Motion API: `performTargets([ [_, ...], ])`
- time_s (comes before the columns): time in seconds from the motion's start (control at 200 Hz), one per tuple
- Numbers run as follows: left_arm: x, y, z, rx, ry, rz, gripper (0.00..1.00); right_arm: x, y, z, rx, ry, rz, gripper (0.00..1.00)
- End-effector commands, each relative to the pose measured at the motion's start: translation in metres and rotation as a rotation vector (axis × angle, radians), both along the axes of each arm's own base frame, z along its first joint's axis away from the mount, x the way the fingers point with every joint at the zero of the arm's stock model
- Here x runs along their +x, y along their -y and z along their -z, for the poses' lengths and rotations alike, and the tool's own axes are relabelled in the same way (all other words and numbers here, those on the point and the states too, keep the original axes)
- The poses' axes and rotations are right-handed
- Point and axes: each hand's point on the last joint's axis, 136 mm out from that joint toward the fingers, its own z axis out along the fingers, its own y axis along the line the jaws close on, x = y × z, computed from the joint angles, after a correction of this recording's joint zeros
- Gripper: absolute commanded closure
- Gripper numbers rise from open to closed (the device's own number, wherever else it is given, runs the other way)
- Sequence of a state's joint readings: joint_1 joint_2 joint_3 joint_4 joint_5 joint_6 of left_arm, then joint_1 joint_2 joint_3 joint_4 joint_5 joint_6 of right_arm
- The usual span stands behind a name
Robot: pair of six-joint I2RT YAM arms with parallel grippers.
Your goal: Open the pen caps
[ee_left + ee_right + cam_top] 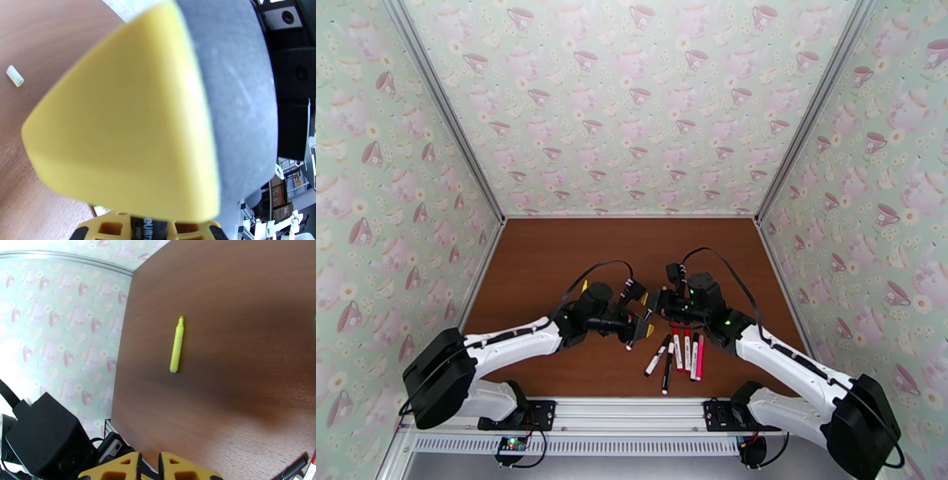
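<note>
My left gripper [636,322] is shut on a pen [152,225], a black barrel with white lettering between its yellow fingers [106,229]. In the top view this pen's white end [632,341] sticks out toward the near edge. My right gripper [654,306] faces it closely, and one of its yellow pads [126,118] looms large in the left wrist view. Its fingertips [185,469] stand almost together, shut, with nothing seen between them. A yellow pen [177,344] lies uncapped on the table. A pale yellowish pen cap [15,75] lies loose on the wood.
Several pens [686,351], white with black or red ends and one pink, lie side by side just in front of the right arm. The brown table [553,253] is walled by teacup wallpaper. The left arm's black body [47,437] is near the right gripper.
</note>
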State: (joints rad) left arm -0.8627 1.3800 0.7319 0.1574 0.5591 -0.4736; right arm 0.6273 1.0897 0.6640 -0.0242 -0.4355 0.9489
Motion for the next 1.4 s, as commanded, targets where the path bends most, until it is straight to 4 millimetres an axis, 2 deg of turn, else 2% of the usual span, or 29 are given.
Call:
performTargets([
  [0.0,0.002,-0.013,0.012,0.119,0.038,-0.060,0.92,0.019,0.009,-0.035,0.014,0.087,0.066,0.91],
  [0.12,0.012,-0.022,0.022,0.259,0.140,-0.154,0.92,0.031,0.028,-0.015,-0.069,0.005,0.185,0.93],
  [0.275,0.009,-0.020,0.028,0.324,0.192,-0.159,0.91,0.039,0.043,0.000,-0.102,-0.049,0.265,0.94],
  [0.426,0.000,-0.014,0.034,0.394,0.229,-0.129,0.91,0.045,0.056,0.000,-0.114,-0.059,0.315,0.94],
  [0.611,-0.012,-0.003,0.033,0.367,0.204,-0.058,0.91,0.050,0.066,0.003,-0.135,-0.073,0.341,0.95],
  [0.791,-0.031,0.012,0.031,0.279,0.095,0.072,0.92,0.052,0.056,-0.007,-0.103,-0.007,0.272,0.94],
  [0.906,-0.033,0.017,0.026,0.199,0.024,0.111,0.92,0.050,0.048,-0.021,-0.064,0.085,0.200,0.94],
  [1.002,-0.035,0.020,0.023,0.173,0.010,0.125,0.92,0.049,0.046,-0.025,-0.063,0.115,0.169,0.94],
  [1.092,-0.031,0.016,0.029,0.226,0.041,0.099,0.92,0.050,0.050,-0.026,-0.067,0.108,0.177,0.93],
  [1.202,-0.022,0.009,0.037,0.336,0.129,0.033,0.92,0.057,0.068,-0.010,-0.128,0.019,0.275,0.94],
  [1.327,-0.016,0.004,0.048,0.474,0.216,-0.017,0.92,0.061,0.076,-0.003,-0.163,-0.019,0.326,0.94],
  [1.397,-0.016,0.006,0.049,0.491,0.235,-0.020,0.92,0.064,0.080,0.002,-0.188,-0.028,0.352,0.95],
])
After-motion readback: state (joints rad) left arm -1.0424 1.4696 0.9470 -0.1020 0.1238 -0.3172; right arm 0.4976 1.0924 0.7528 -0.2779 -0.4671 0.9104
